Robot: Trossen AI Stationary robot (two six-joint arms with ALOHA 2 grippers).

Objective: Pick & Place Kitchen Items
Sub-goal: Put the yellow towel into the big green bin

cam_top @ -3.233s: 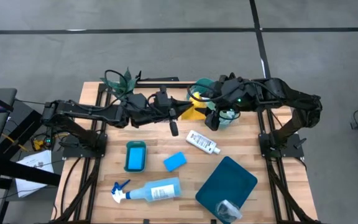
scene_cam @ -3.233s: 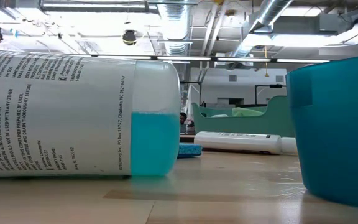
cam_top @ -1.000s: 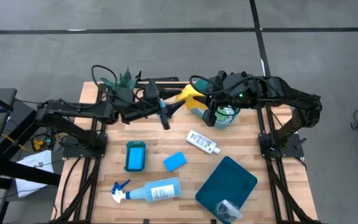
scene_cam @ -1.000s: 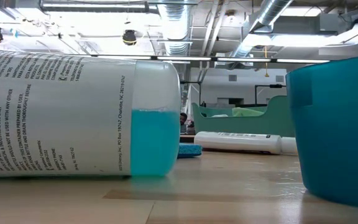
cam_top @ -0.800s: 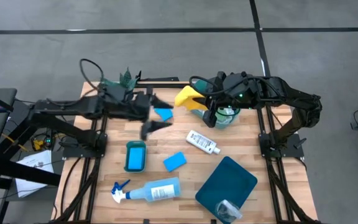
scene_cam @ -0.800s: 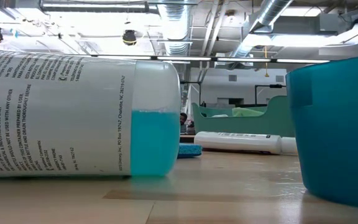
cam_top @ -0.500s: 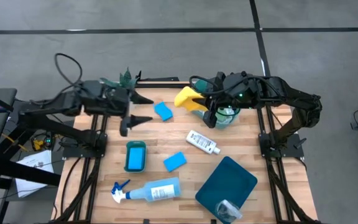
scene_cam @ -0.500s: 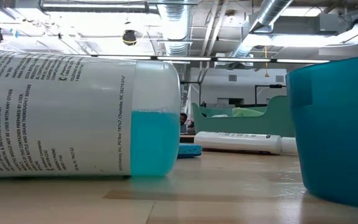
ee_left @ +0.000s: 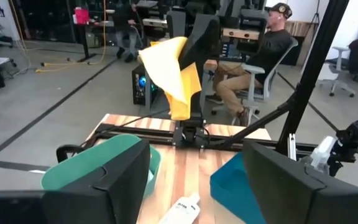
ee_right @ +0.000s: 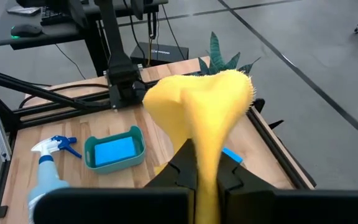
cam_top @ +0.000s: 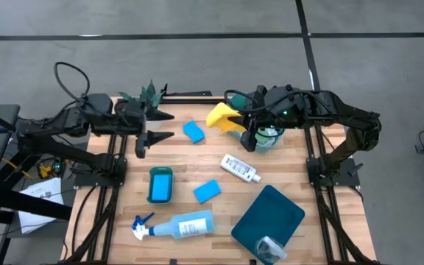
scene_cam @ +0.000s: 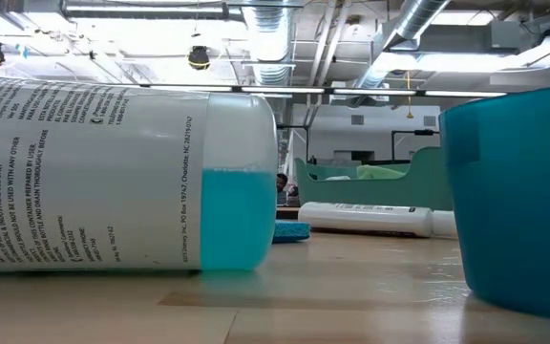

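The right gripper (cam_top: 235,121) has its jaws clenched on the yellow cloth (cam_top: 222,116) at the far side of the surface (cam_top: 190,169), while the left gripper (cam_top: 157,126) hangs with its jaws released.

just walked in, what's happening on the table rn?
The right gripper is shut on a yellow cloth, holding it up off the table's far edge beside a teal tub. The left gripper hangs open and empty at the far left, near the potted plant. A blue sponge lies loose between the arms; a spray bottle and white bottle lie on their sides nearer the front.
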